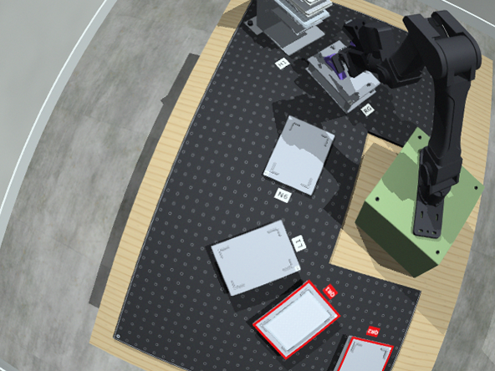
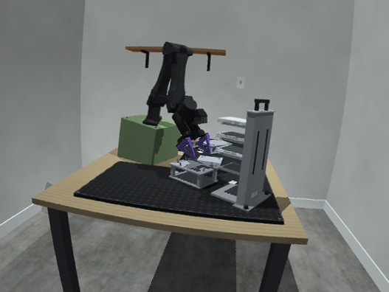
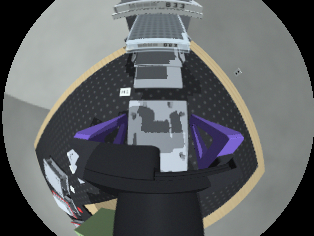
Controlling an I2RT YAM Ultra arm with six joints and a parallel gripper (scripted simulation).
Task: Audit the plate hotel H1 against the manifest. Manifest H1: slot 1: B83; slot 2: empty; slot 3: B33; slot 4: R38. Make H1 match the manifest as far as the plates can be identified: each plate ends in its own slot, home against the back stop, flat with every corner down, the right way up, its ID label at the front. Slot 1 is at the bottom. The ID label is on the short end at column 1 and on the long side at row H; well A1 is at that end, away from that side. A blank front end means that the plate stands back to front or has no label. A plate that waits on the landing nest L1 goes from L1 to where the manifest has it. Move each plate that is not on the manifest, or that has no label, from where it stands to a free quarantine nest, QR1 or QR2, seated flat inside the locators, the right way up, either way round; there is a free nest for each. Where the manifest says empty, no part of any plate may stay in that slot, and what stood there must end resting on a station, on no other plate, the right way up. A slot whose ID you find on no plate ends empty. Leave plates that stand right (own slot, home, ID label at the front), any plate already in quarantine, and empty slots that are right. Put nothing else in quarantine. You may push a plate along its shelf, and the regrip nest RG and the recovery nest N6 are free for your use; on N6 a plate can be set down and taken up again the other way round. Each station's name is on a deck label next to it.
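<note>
The plate hotel H1 [image 1: 295,11] stands at the far end of the deck, and plates lie on its shelves. From the side, a white plate [image 2: 233,120] lies on the top shelf and two more plates [image 2: 231,143] sit below it. In the wrist view one of their labels reads B33. My gripper [image 1: 340,66] is open and empty, with its purple fingers spread. It hangs tilted just above the regrip nest RG [image 1: 343,79], in front of the hotel. In the wrist view the nest's grey top [image 3: 158,130] shows between the fingers, and the hotel [image 3: 156,14] is straight ahead.
Nest N6 [image 1: 300,156] and landing nest L1 [image 1: 255,257] are bare. The red-framed QR1 [image 1: 295,319] holds a white plate. QR2 [image 1: 365,358] is bare and cut off by the image edge. The arm's green base block [image 1: 418,210] stands at the right.
</note>
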